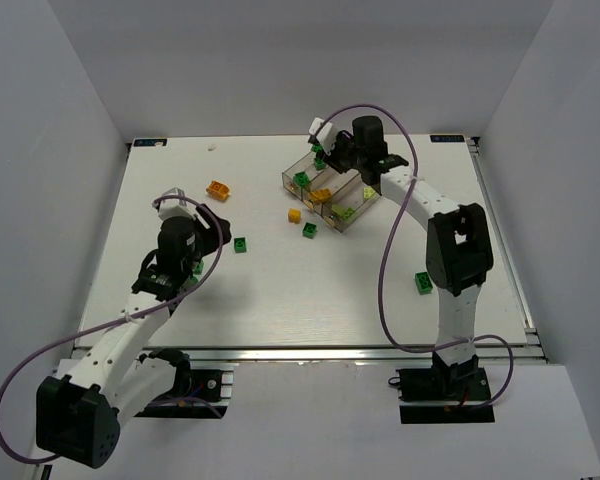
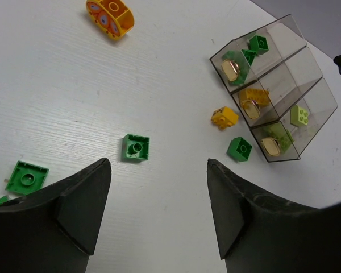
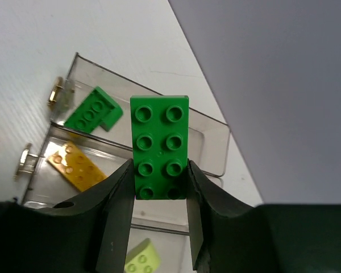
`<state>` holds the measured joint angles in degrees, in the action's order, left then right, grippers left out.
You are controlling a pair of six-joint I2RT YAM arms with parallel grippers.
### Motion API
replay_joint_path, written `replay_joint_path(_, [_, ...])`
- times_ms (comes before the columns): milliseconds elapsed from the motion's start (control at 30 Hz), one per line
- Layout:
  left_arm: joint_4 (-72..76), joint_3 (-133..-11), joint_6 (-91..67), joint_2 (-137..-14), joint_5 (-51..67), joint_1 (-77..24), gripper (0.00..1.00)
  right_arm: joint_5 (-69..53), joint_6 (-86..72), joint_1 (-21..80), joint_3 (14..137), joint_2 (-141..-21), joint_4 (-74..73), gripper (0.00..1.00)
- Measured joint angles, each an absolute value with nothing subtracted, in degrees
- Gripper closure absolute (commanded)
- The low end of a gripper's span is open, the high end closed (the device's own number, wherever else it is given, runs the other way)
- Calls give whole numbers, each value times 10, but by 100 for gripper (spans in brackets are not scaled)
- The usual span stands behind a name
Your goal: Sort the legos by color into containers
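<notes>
My right gripper (image 3: pixel 159 170) is shut on a long dark green lego (image 3: pixel 159 145) and holds it above the far bin of the clear containers (image 3: pixel 216 122), at the back right of the table (image 1: pixel 325 190). That bin holds a dark green brick (image 3: pixel 94 111), the middle one an orange brick (image 3: pixel 78 166), the near one a pale yellow-green brick (image 3: pixel 141 259). My left gripper (image 2: pixel 158 165) stands open over bare table with nothing between its fingers. Ahead of it lies a green brick (image 2: pixel 136 147); another green brick (image 2: pixel 26 177) lies to its left.
A yellow brick (image 2: pixel 224 117) and a green brick (image 2: pixel 239 148) lie just in front of the containers (image 2: pixel 284 85). An orange rounded piece (image 1: pixel 218 188) sits at the back left. One green brick (image 1: pixel 423 282) lies beside the right arm.
</notes>
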<state>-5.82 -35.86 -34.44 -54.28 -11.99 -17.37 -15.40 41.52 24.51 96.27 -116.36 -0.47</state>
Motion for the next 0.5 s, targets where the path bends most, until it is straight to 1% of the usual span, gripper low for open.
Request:
replay_joint_path(233, [-87, -349, -354, -522, -131, -174, 21, -109, 530, 251, 1028, -1213, -19, 100])
replay_joint_path(500, [-102, -325, -361, -494, -132, -174, 21, -87, 596, 253, 1080, -1253, -48, 100])
